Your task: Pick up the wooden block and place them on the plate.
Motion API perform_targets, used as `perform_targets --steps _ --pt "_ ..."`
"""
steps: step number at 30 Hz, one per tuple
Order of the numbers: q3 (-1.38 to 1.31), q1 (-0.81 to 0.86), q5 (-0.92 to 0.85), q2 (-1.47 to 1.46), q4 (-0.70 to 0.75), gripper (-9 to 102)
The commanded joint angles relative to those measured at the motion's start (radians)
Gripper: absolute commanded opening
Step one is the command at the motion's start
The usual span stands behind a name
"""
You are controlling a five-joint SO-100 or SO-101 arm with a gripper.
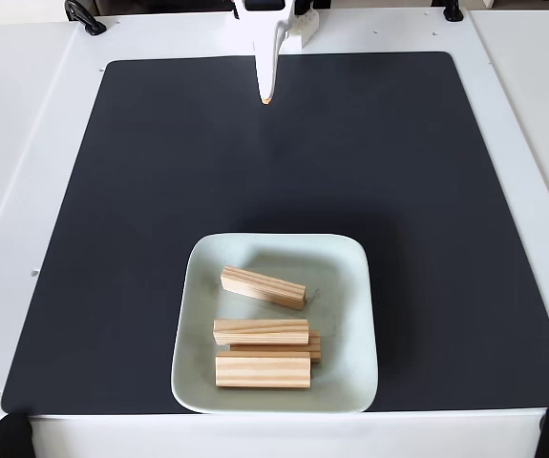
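Nearest me, the plate sat at the near edge of the dark mat on the white surface, holding four wooden blocks: one near, two stacked mid-dish, one angled farther back. I judged them light, stiff and dry-grained, best pinched across the narrow sides at mid-length. Well beyond, at the mat's far edge, the tool hung pointing down, carrying nothing; I could not tell whether it was spread.
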Motion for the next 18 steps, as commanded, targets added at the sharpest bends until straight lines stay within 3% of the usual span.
perform_targets --steps 1,18 --pt "0.005 0.009 0.008 0.006 0.005 -1" --pt "0.005 -0.002 -0.003 0.006 0.005 -1"
